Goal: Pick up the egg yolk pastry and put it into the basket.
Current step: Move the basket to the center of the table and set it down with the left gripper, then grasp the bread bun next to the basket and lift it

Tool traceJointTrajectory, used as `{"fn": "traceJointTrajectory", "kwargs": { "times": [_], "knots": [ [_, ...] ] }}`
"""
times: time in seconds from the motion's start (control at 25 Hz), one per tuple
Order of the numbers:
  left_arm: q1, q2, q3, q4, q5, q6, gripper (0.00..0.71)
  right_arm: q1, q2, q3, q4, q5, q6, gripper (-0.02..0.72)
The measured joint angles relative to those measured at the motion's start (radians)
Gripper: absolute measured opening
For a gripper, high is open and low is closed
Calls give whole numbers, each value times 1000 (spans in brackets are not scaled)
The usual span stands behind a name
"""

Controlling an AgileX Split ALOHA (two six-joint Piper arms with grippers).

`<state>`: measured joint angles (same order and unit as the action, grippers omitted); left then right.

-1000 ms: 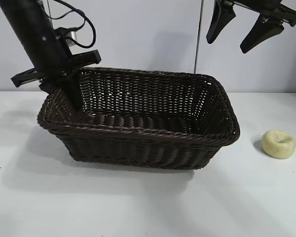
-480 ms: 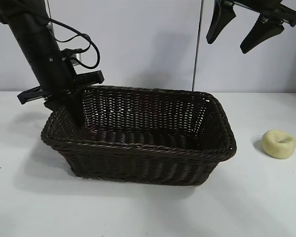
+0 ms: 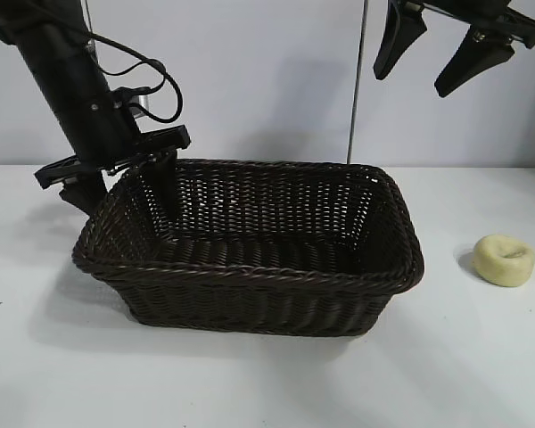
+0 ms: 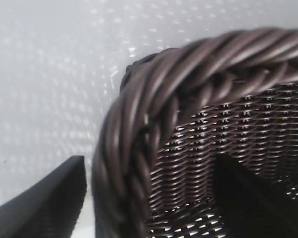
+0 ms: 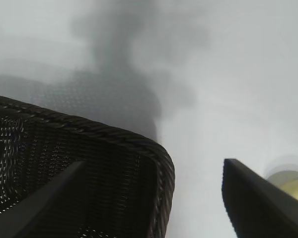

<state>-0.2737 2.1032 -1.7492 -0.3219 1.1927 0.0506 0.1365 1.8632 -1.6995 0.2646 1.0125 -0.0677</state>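
The egg yolk pastry [image 3: 505, 259], small, round and pale yellow, lies on the white table to the right of the basket. The dark-brown wicker basket [image 3: 250, 275] stands flat in the middle. My left gripper [image 3: 123, 192] is open and straddles the basket's far left corner, one finger outside the wall and one inside. In the left wrist view the braided rim [image 4: 188, 64] runs between the spread fingers of the gripper [image 4: 151, 163], with gaps on both sides. My right gripper [image 3: 411, 84] hangs open and empty high above the basket's right end. The right wrist view shows the right gripper [image 5: 155, 163], a basket corner [image 5: 114, 139] and the pastry [image 5: 290, 184], partly hidden by a finger.
The white table [image 3: 267, 383] spreads in front of the basket and around the pastry. A thin vertical pole [image 3: 357, 89] stands behind the basket against the pale back wall.
The basket's left end came down from a raised tilt and now sits flat. My left gripper's fingers have spread off the rim. The right arm and pastry have not moved.
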Motion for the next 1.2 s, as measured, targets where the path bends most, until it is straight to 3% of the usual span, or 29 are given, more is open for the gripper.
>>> {"fn": "traceJointTrajectory", "kwargs": {
  "times": [0.28,0.44,0.64,1.0,1.2],
  "knots": [
    [0,-139,5,5,25,0,540,0,0,0,0,-1,0,540],
    [0,-235,112,-26,21,0,540,0,0,0,0,-2,0,540],
    [0,-350,282,-100,-149,-1,540,0,0,0,0,-13,0,540],
    [0,-328,346,-249,-267,3,540,0,0,0,3,-37,0,540],
    [0,-319,346,-261,-291,3,540,0,0,0,3,0,0,540]
  ]
}}
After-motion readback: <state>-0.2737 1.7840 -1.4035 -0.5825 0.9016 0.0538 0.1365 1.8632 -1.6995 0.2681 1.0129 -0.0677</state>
